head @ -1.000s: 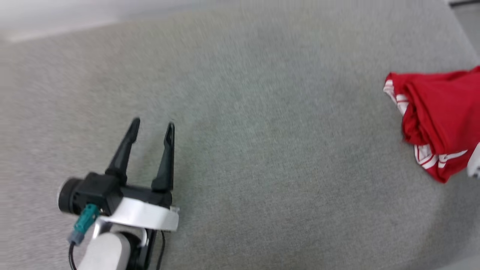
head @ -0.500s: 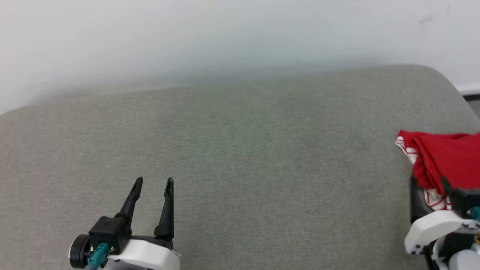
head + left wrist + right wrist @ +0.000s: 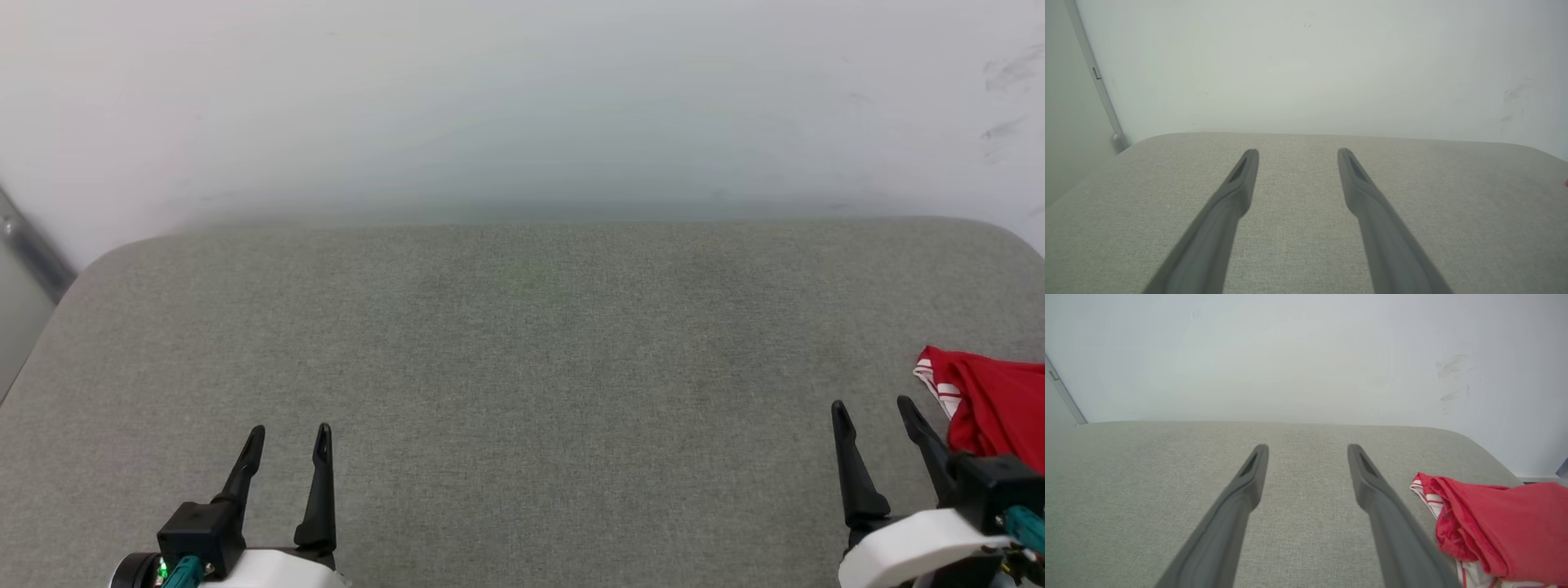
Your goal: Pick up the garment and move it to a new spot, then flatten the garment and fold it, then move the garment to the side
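Left gripper: at the lower left of the head view, well above the desk. Its two dark fingers are spread apart, released, with nothing but grey cloth showing between them. The tips point toward the wall.

Right gripper: at the lower right of the head view, level with the left one and well apart from it. Its fingers are spread just the same and grasp nothing.

Garment: a bunched red heap on the desk near its right edge, just beside the right gripper on its outer side. The right wrist view shows it as thick red folds, with red-white striped trim along the edge facing the fingers and white cloth under the near end. The outer finger does not touch it. Part of it runs out of the picture.

Desk: covered in grey woven fabric, with rounded far corners. A broad stretch of it lies between the two grippers and beyond them.

Wall: pale and plain, rising straight behind the far edge of the desk.

Scuff marks: a few dark smudges high on the wall toward the right.

Grey strip: runs slantwise down the wall at the far left, ending by the desk's left far corner.
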### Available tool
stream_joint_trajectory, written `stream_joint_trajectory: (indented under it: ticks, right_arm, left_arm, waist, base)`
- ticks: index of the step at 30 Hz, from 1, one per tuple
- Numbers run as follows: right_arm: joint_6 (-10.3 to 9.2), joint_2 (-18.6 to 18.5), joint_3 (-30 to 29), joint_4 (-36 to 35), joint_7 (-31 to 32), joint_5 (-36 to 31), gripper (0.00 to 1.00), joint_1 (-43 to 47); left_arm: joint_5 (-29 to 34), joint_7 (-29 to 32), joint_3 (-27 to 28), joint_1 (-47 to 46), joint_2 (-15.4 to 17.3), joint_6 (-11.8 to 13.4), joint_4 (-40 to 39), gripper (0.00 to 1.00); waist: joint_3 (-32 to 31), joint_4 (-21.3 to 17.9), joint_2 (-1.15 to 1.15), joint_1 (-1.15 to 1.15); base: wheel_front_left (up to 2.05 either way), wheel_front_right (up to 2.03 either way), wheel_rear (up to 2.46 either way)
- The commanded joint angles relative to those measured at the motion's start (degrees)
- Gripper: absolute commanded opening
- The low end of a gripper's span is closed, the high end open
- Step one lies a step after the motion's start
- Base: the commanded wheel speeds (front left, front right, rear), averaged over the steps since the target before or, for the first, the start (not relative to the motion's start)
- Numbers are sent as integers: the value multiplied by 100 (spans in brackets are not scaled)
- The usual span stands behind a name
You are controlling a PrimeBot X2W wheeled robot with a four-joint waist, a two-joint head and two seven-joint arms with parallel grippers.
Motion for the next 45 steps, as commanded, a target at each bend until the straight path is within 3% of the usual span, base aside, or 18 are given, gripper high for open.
stream_joint_trajectory:
  ticks: [1, 14, 32, 33, 45]
  right_arm:
    - [-4, 11, 41, -214, 29, 15, 100, 181]
    - [-4, 12, 206, -1367, 369, 102, 100, 814]
    - [-4, 13, 199, -1294, 350, 252, 100, 839]
    - [0, 2, 202, -1298, 367, 212, 0, 774]
    - [0, -66, 251, -916, 380, 1520, 0, 583]
  left_arm:
    - [-9, -27, 24, 72, 26, 12, 27, 100]
    - [20, -40, 80, 208, 11, -71, 209, 100]
    - [115, -42, 200, 86, -89, -227, 304, 100]
    - [94, -2, 181, 155, -86, -229, 301, 0]
    - [-943, 311, 397, 17, -278, -398, 495, 0]
  waist:
    - [-24, 3, 0, 1]
    - [-119, -152, 0, 1]
    - [-92, -125, 0, 1]
    - [-91, -125, 0, 1]
    - [-61, -132, 0, 2]
  base:
    - [0, 0, 0]
    - [0, 0, 0]
    - [0, 0, 0]
    - [0, 0, 0]
    - [0, 0, 0]
